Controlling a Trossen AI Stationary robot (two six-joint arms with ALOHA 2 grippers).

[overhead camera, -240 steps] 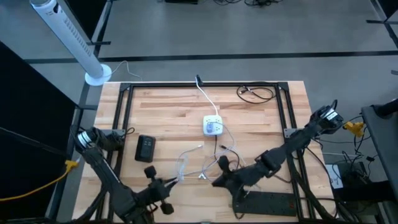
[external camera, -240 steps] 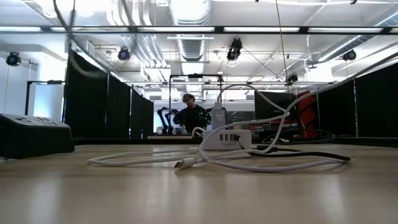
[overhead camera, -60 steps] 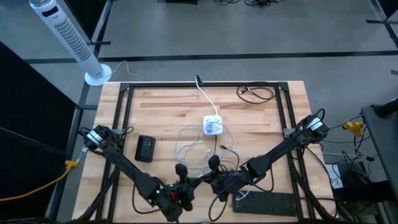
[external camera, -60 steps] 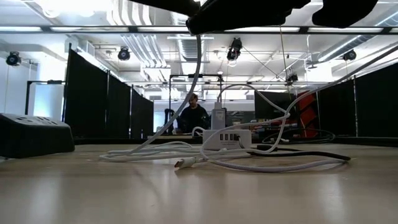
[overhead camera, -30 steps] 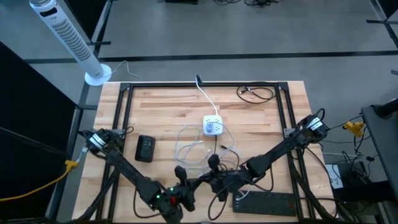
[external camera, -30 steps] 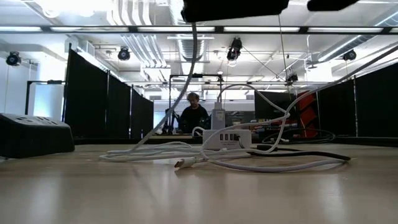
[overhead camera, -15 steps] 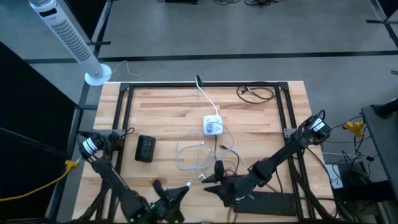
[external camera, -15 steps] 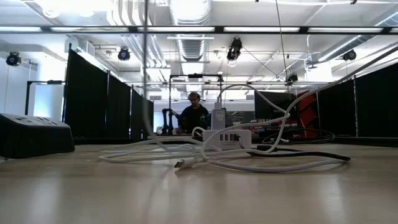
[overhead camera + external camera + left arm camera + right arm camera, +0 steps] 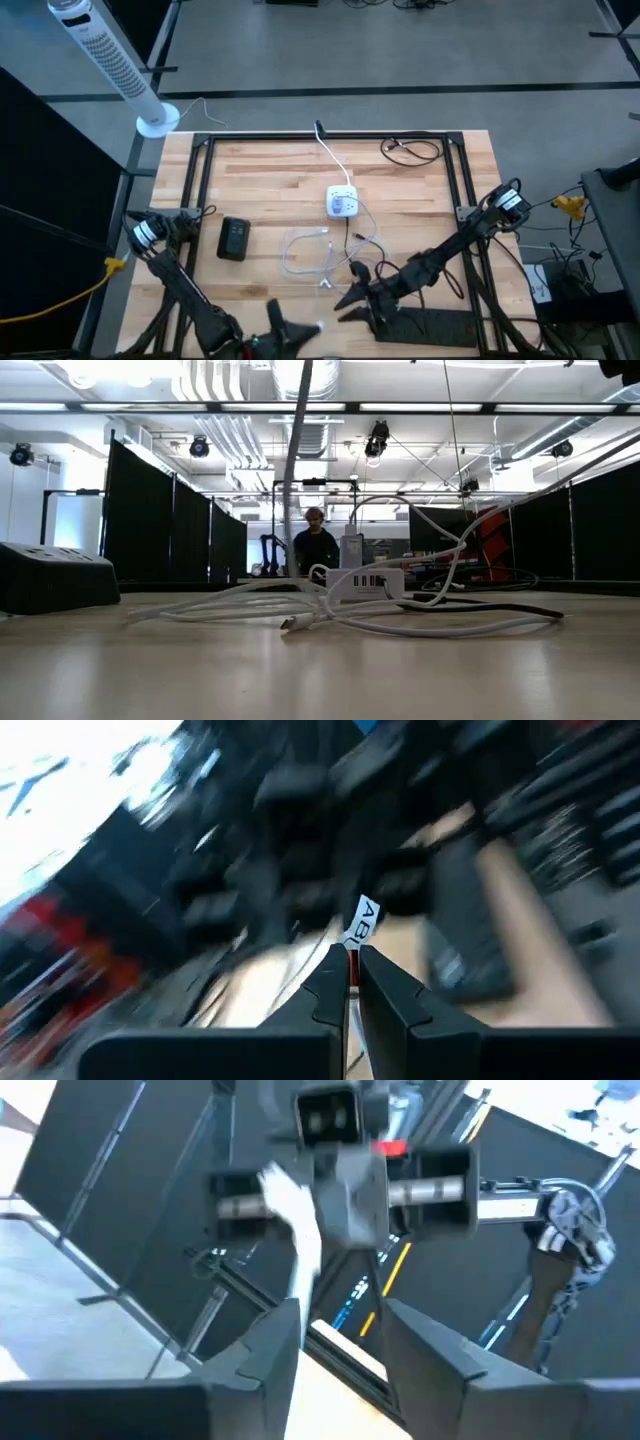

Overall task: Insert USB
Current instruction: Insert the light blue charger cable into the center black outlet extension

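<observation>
While the left gripper [image 9: 348, 982] pinches the white cable [image 9: 351, 966] near its tagged end, fingers pressed together on it, the charger [image 9: 342, 203] sits well ahead of those jaws, toward the table's middle. From the charger's side, the cable's length runs up to the pinch. The right gripper [image 9: 352, 297], fingers spread and empty, hovers nearer the charger, close beside the cable's loops. I count one white charger, at least two white cables, two arms.

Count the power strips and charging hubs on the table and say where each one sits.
3. A white square charging hub sits mid-table; a black one sits at the left; a long black power strip lies at the near edge by the right arm. Others may be hidden under the arms.
</observation>
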